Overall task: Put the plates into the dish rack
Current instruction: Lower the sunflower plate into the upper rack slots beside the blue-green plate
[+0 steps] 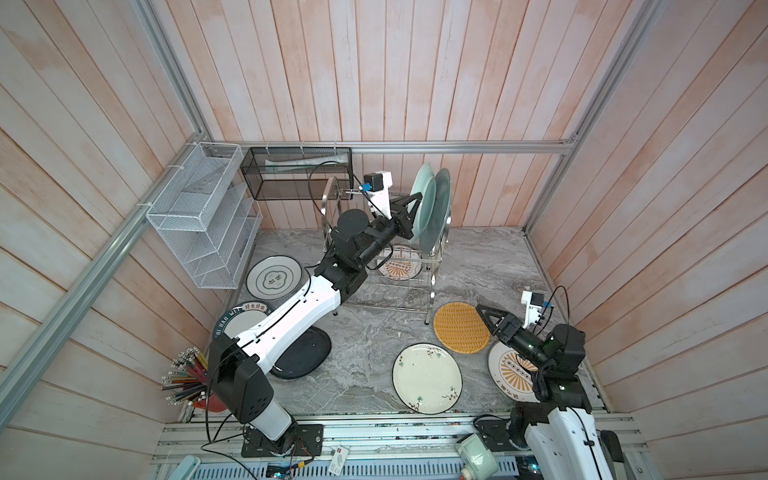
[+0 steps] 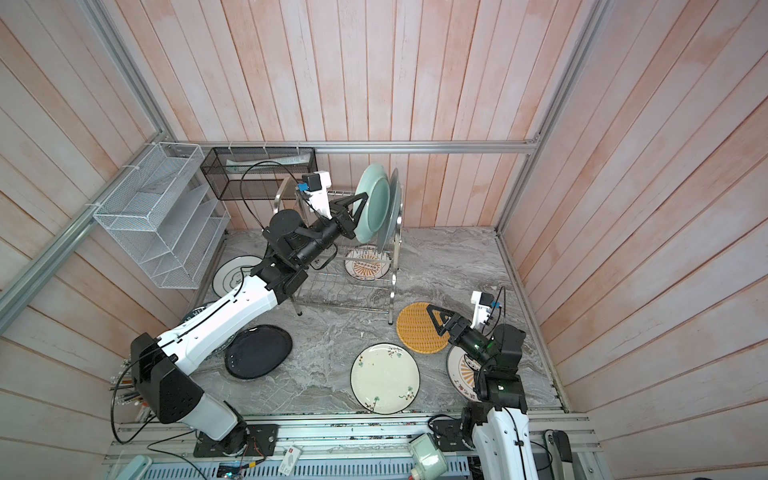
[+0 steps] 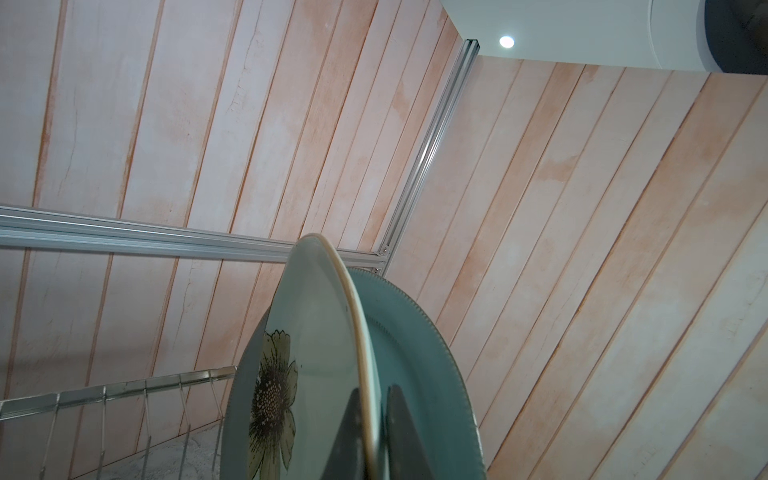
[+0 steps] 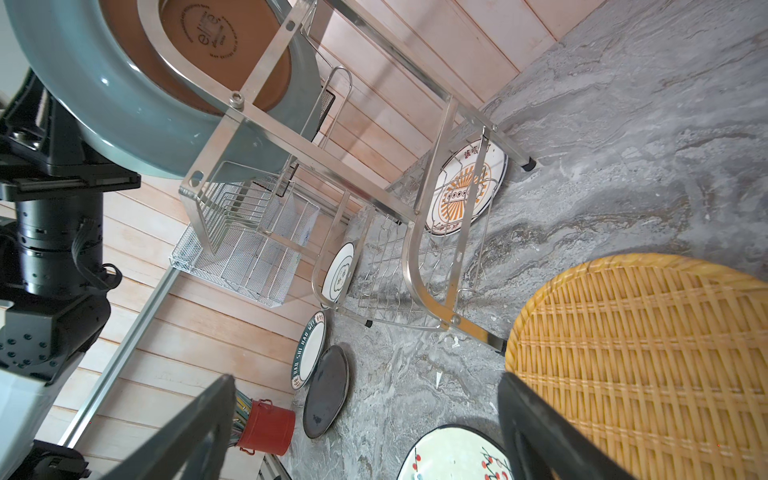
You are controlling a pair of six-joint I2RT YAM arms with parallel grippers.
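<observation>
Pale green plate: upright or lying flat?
Upright: the pale green plate is on edge beside the grey-blue plate at the dish rack's top, left fingers pinching its rim.

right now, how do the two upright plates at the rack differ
The pale green plate has a flower print and a smooth rim; the grey-blue plate is plain with a beaded rim. The left pincer grips the pale green plate; the grey-blue plate stands free. Both are upright, on edge, at the rack's top.
</observation>
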